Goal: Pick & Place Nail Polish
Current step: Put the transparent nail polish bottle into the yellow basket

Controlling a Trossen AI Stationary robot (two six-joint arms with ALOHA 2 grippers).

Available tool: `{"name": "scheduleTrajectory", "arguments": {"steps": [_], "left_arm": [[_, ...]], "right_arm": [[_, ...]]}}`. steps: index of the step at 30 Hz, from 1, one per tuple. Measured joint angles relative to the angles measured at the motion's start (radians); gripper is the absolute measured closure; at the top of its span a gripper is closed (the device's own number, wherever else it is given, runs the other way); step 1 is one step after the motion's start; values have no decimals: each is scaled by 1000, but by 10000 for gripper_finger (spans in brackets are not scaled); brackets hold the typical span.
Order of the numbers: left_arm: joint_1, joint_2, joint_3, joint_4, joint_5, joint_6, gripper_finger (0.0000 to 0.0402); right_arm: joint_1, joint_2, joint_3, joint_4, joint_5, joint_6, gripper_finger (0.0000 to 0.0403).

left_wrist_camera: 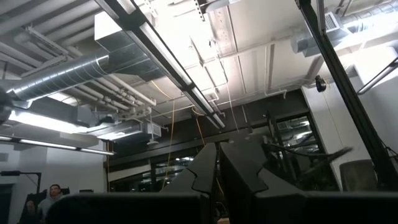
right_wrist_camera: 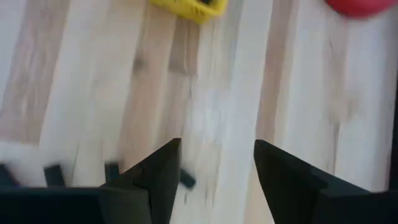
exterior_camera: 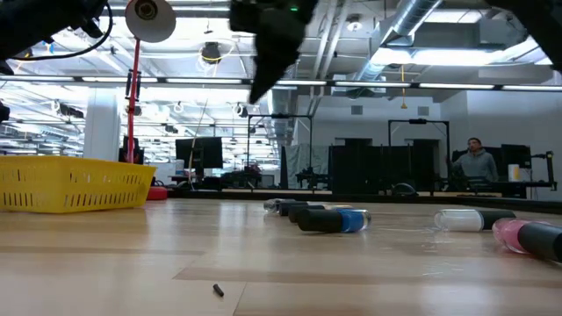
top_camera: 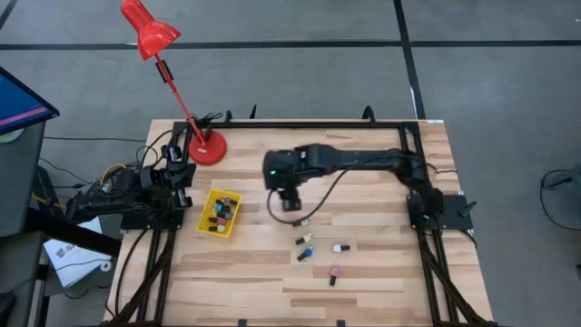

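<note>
Jaws of the right gripper point(right_wrist_camera: 214, 165) stand apart with nothing between them, bare wooden surface point(right_wrist_camera: 211, 93) showing in the gap, and the arm reaches from the right side toward the middle of the surface, its gripper point(top_camera: 290, 202) hanging above the planks just right of the yellow basket point(top_camera: 207, 216). Jaws of the left gripper point(left_wrist_camera: 219, 171) are pressed together, holding nothing; that arm is folded at the left edge beside the basket, its camera pointing up at ceiling ducts. Several nail polish bottles point(top_camera: 221, 211) lie inside the basket. Five more lie loose on the surface in front of the right gripper: two dark ones point(top_camera: 300, 241), a blue-bodied one point(top_camera: 306, 253), a pale one with a dark cap point(top_camera: 340, 247) and a pink one point(top_camera: 333, 274) nearest the front edge. From the low camera the blue bottle point(exterior_camera: 332, 220) lies on its side, with the pale one point(exterior_camera: 474, 219) and the pink one point(exterior_camera: 527, 236) to its right. A red desk lamp point(top_camera: 150, 32) stands at the back left corner.
</note>
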Motion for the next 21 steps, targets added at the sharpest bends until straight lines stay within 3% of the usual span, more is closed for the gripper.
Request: {"name": "scheduleTrajectory", "arguments": {"steps": [5,12,16,21], "left_arm": [[0,0,0,0,0,0,387],[0,0,0,0,0,0,387],[0,0,0,0,0,0,387],[0,0,0,-1,0,0,387]], "right_arm": [[-31,-191,-311,67,0,8,225],[-65,-408,-815,534,-2,-77,236],[-64,-406,-934,732,-81,-149,225],[-46,-319,-935,825,-159,-213,177]]}}
